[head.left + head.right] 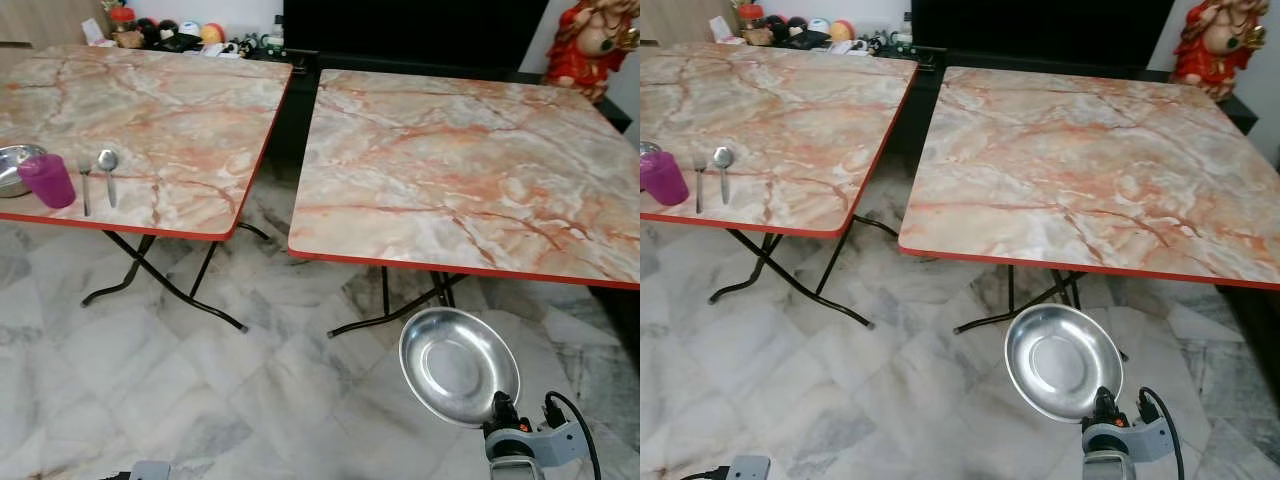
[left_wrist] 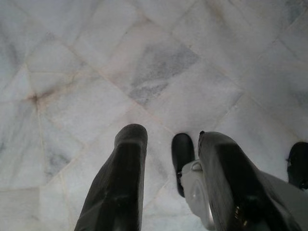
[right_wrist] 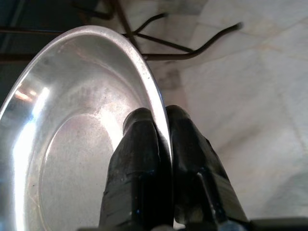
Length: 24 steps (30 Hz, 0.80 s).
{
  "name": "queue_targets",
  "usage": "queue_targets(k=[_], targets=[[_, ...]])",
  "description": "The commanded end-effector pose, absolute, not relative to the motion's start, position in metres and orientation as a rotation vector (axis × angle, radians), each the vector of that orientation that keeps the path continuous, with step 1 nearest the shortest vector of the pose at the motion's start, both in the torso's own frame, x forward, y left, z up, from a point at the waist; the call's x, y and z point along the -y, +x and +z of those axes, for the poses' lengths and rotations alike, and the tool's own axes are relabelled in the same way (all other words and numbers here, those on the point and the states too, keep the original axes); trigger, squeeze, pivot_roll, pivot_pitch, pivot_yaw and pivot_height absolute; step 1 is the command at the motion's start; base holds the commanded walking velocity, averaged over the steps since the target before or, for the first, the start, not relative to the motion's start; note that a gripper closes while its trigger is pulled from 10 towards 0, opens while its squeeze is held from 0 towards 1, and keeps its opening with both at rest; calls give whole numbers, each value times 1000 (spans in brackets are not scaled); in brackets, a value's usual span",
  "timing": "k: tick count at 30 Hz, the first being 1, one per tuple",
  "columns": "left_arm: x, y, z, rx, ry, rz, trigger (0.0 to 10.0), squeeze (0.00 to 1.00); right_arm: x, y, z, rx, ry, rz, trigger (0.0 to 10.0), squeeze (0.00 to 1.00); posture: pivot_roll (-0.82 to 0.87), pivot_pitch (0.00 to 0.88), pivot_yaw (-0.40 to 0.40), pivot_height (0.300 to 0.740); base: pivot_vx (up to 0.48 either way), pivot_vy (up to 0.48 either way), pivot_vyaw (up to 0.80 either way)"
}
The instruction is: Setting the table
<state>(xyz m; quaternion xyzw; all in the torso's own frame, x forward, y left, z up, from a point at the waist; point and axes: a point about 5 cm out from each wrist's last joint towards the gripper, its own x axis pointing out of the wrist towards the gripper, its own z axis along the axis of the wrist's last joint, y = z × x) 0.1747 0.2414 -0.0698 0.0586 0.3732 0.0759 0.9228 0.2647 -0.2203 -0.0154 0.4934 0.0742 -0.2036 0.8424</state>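
Note:
A shiny steel plate (image 1: 458, 364) hangs upright in front of the right marble table (image 1: 470, 170), below its near edge. My right gripper (image 1: 497, 406) is shut on the plate's lower rim; in the right wrist view its fingers (image 3: 144, 139) pinch the steel plate (image 3: 67, 134) from both sides. On the left marble table (image 1: 150, 120) lie a steel bowl (image 1: 15, 167), a purple cup (image 1: 47, 180), a fork (image 1: 85, 182) and a spoon (image 1: 108, 172). My left gripper (image 2: 166, 139) hangs low over the floor, open, with nothing between its fingers.
A dark gap (image 1: 295, 110) separates the two folding tables. Black table legs (image 1: 150, 280) stand on the white marble floor (image 1: 200, 400). A shelf with small items (image 1: 180, 35) and a red figurine (image 1: 592, 40) are at the back.

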Motion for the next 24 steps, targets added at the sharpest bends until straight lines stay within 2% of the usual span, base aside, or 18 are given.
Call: queue_targets(k=[1,13,17,21,24], targets=[[-245,166,-73,-792,123,176,10000,0,221,261,-16,-138,1019,-417,10000,0,57,142,-73,740,0,0,0],[-241,164,-75,-788,120,178,10000,0,222,233,15,17,875,-296,10000,0,31,147,-91,740,0,0,0],[-240,165,-75,-788,121,175,10000,0,222,242,53,125,885,-281,10000,0,26,145,-91,740,0,0,0],[-240,165,-75,-788,122,173,10000,0,223,251,70,167,882,-265,10000,0,32,144,-90,740,0,0,0],[-240,165,-75,-788,123,176,10000,0,236,268,107,252,800,-217,10000,0,43,142,-88,740,0,0,0]])
